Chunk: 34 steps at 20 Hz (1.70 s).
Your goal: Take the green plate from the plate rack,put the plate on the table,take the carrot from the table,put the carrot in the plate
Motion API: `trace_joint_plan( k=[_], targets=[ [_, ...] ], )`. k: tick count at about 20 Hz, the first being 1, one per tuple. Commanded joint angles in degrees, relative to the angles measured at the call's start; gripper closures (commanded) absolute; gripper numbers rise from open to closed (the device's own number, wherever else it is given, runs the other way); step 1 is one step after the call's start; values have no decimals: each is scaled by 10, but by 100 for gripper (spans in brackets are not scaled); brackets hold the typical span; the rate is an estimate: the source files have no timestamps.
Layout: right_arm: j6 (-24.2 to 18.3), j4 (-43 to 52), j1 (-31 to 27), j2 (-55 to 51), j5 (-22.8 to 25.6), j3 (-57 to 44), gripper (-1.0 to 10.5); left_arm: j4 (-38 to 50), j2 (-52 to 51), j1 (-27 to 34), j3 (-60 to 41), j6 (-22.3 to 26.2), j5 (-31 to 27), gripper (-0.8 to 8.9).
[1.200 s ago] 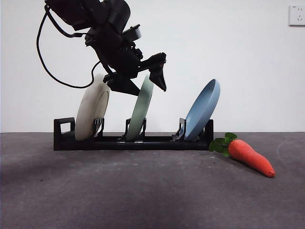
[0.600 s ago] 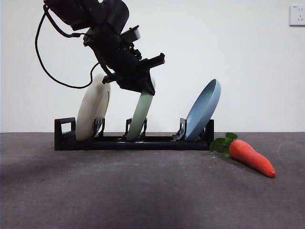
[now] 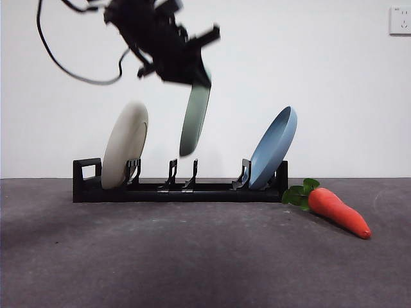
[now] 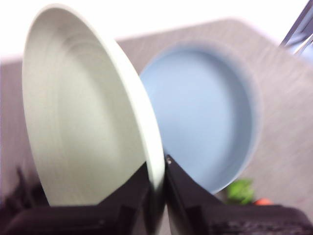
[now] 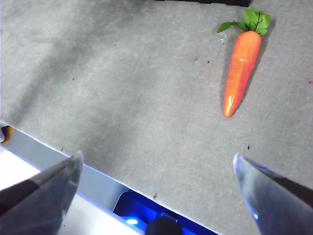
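Note:
The green plate (image 3: 194, 119) hangs on edge above the middle slot of the black plate rack (image 3: 180, 190), clear of it. My left gripper (image 3: 192, 67) is shut on its upper rim; in the left wrist view the gripper (image 4: 157, 183) pinches the plate (image 4: 83, 112). The carrot (image 3: 337, 210) lies on the table (image 3: 192, 256) to the right of the rack, and shows in the right wrist view (image 5: 239, 68). My right gripper (image 5: 156, 169) is open and empty above the table, away from the carrot.
A cream-white plate (image 3: 125, 153) stands in the rack's left slot and a blue plate (image 3: 275, 146) leans in the right slot, also in the left wrist view (image 4: 205, 112). The table's near edge (image 5: 58, 161) shows in the right wrist view.
My left gripper closed on the green plate's rim and lifted it straight up out of the rack's middle slot. The other plates and the carrot have not moved.

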Motion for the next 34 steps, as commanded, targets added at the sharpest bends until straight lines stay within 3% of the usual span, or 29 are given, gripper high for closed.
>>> trace_joint_plan(
  k=[1, 3, 5, 9, 12, 15, 19, 26, 34],
  targets=[
    [4, 3, 1, 0, 0, 1, 351, -2, -29, -5, 1, 2, 27, 821],
    [4, 3, 1, 0, 0, 1, 351, -41, -68, -17, 1, 14, 30, 820],
    [4, 3, 1, 0, 0, 1, 351, -111, -118, -39, 1, 78, 3, 820],
    [4, 3, 1, 0, 0, 1, 351, -258, -211, -112, 1, 193, -134, 819],
    [4, 3, 1, 0, 0, 1, 351, -356, -245, -173, 1, 233, -235, 819],
    [4, 3, 1, 0, 0, 1, 351, -441, -247, -229, -8, 249, -301, 819],
    [4, 3, 1, 0, -1, 1, 351, -413, -246, -296, -104, 251, -392, 819],
    [4, 3, 1, 0, -1, 1, 351, -218, -200, -356, -323, 296, -453, 819],
    [6, 3, 1, 0, -1, 1, 351, -142, -70, -373, -343, 302, -494, 819]
  ],
)
